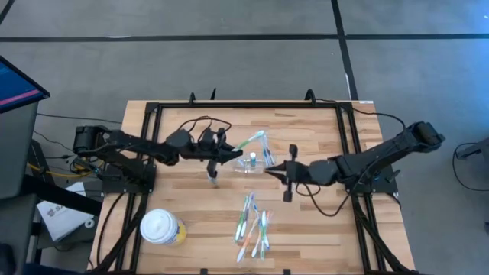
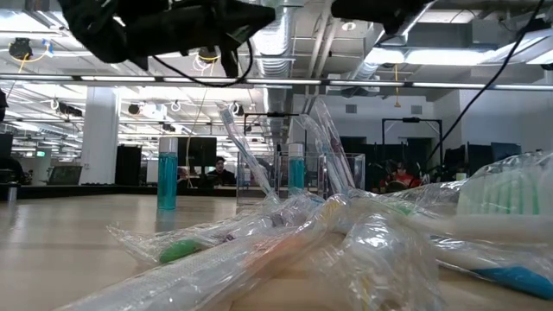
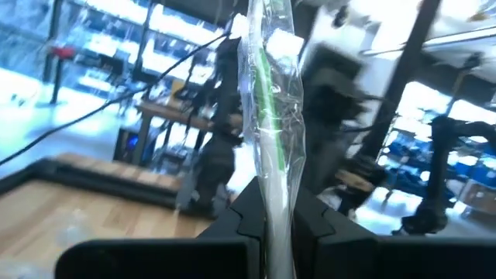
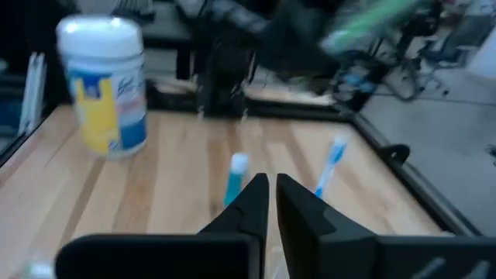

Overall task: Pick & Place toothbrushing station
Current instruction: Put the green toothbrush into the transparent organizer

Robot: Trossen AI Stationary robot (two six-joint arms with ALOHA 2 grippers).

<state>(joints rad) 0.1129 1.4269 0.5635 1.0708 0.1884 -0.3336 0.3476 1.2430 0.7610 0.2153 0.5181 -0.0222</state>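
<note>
Ceiling lights (image 2: 406, 56) are glaring brightly overhead; both my wrist views are smearing, and near wrappers (image 2: 285, 242) are blurring.

On my light slatted wooden tabletop (image 1: 191, 191) a yellow wipes canister with a white lid (image 1: 161, 227) stands near the front left corner. Loose toothbrushes in clear wrappers (image 1: 253, 226) lie piled front-centre. Small teal upright tube (image 2: 167, 179) stands farther back.
</note>
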